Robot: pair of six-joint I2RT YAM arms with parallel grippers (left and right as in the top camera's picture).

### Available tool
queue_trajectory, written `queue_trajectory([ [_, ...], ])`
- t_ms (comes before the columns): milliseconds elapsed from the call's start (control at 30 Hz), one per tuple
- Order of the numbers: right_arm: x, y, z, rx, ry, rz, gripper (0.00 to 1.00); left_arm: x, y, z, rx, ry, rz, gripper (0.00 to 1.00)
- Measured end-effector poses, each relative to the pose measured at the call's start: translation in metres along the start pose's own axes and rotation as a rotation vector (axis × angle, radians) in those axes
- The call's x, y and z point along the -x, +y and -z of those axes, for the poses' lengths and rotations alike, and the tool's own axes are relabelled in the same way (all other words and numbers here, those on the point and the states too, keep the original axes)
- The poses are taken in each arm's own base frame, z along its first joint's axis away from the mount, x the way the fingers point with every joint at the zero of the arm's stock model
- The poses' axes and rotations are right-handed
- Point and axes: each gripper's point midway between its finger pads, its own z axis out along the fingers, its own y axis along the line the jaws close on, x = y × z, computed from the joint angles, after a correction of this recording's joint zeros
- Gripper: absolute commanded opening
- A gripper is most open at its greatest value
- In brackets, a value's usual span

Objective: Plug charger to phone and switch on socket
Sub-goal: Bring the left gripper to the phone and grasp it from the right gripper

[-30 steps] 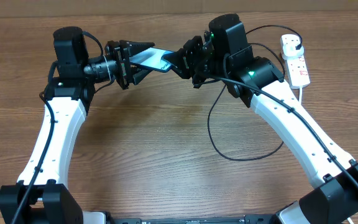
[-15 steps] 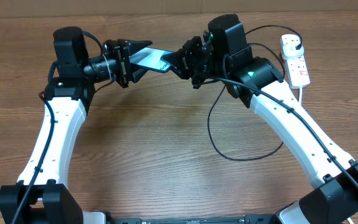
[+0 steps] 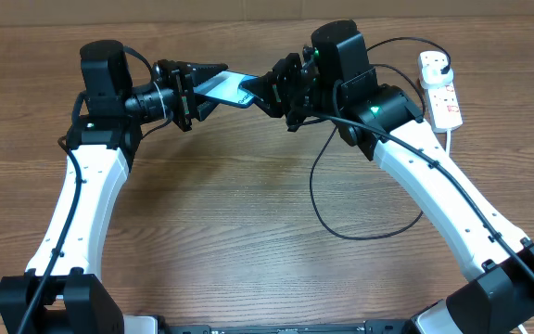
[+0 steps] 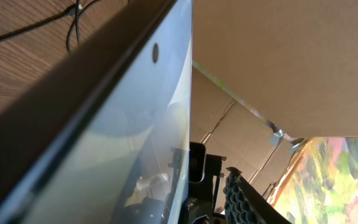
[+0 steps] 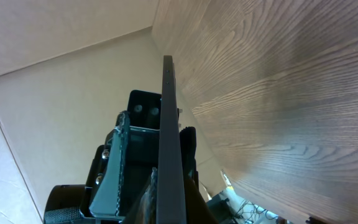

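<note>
Closest in, the charger (image 3: pixel 311 186) lies in a loose black loop on the worktop (image 3: pixel 211 232) around 4 o'clock, just inside the right arm (image 3: pixel 443 186). That arm and the left arm (image 3: pixel 72 204) both stretch toward 12 o'clock, wrists turned in facing each other. The phone (image 3: pixel 225 85) hangs between them, tilted, off the worktop. The right fingers (image 3: pixel 265 88) are clenched on one end. The left fingers (image 3: pixel 209 69) bracket the other end, but I can't tell if they're actually gripping. The socket (image 3: pixel 440 93) sits way back at 2 o'clock.

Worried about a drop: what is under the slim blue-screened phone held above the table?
Brown wood-grain table shows around the slim blue-screened phone. The patch directly under it is covered by the phone itself.
</note>
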Motion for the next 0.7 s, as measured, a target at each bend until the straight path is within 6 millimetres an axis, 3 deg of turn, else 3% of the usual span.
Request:
queue_trajectory([
  [200, 0.000, 0.002, 0.000, 0.005, 0.003, 0.000, 0.04, 0.000, 0.001, 0.000, 0.004, 0.000, 0.006, 0.24],
  [400, 0.000, 0.007, 0.002, 0.019, 0.003, -0.002, 0.04, 0.000, 0.002, 0.000, 0.005, 0.001, 0.002, 0.04],
  [500, 0.000, 0.007, 0.003, 0.020, 0.008, -0.037, 0.06, 0.000, 0.001, 0.000, 0.003, 0.001, -0.009, 0.04],
  [600, -0.001, 0.006, 0.003, 0.018, 0.015, -0.039, 0.23, 0.000, 0.001, 0.000, 0.003, 0.002, -0.010, 0.04],
  [633, -0.005, 0.005, 0.003, 0.014, 0.034, -0.032, 0.36, 0.000, 0.001, 0.000, 0.003, -0.001, -0.009, 0.04],
  [700, -0.015, 0.005, 0.002, 0.011, 0.077, -0.009, 0.47, 0.003, 0.001, 0.000, 0.002, -0.015, -0.006, 0.04],
])
